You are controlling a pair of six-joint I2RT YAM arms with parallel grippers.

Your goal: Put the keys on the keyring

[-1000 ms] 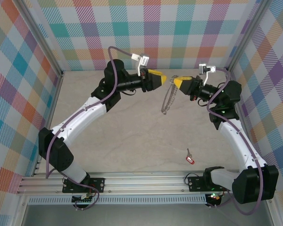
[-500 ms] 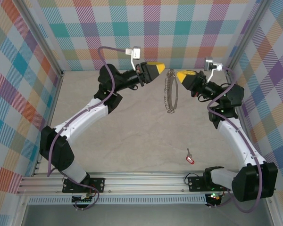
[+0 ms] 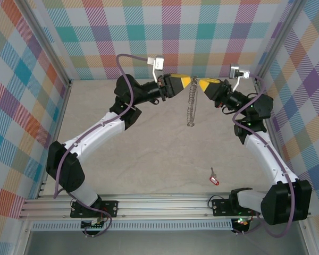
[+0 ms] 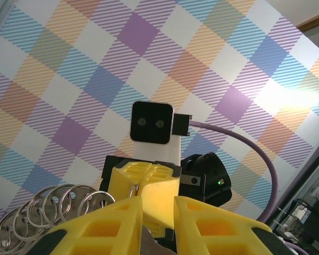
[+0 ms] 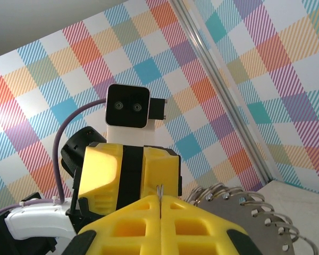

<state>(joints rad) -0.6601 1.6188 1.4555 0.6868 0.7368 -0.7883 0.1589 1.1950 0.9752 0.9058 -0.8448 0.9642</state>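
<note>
Swung inward, the left gripper (image 3: 187, 82) now meets the right gripper (image 3: 199, 84), which pinches the keyring (image 3: 191, 106) dangling between them; left jaws narrow, grip unclear. The key (image 3: 214, 178) lies well apart on the table (image 3: 149, 154), nearer the right arm.

From above, the top of the ring (image 3: 191, 103) vanishes between the tips of the left tool (image 3: 187, 81) and the right tool (image 3: 200, 84), so I can't tell whether the left one has a grip on it. The key (image 3: 214, 179) is too small to make out its blade. Both wrist views cut off the fingers and the ring's loops at the bottom edge.
</note>
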